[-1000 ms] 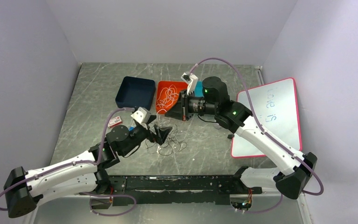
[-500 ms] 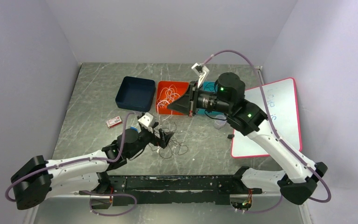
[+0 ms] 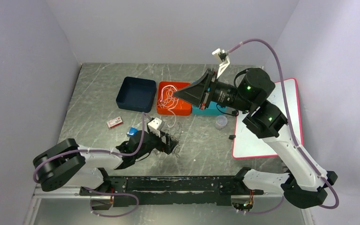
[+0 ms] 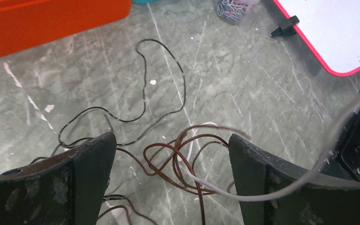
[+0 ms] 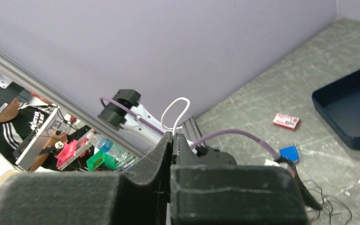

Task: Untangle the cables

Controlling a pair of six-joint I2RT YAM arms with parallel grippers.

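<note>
A tangle of brown cables (image 4: 178, 159) lies on the table between the fingers of my left gripper (image 4: 171, 140), which is open and low over it. A thin black cable (image 4: 143, 93) loops just beyond. A white cable (image 4: 243, 194) runs out of the tangle across the right finger. In the top view the left gripper (image 3: 171, 143) sits on the dark tangle (image 3: 176, 149). My right gripper (image 3: 178, 96) is raised over the orange tray, shut on a white cable whose loop (image 5: 176, 115) sticks out above the tips (image 5: 173, 136). More white cables (image 3: 168, 98) lie in that tray.
A dark blue bin (image 3: 136, 93) stands left of the orange tray (image 3: 183, 111), a teal box (image 3: 206, 110) to its right. A cup of paper clips (image 3: 221, 122), a small black piece (image 3: 232, 137) and a pink-edged whiteboard (image 3: 272, 122) lie right. A red-white box (image 3: 115, 123) and blue cap (image 3: 132, 132) lie left.
My right arm has lifted and swung right, its shut gripper rising higher above the tray. My left arm has stretched low along the table, its gripper now down over the tangle.
</note>
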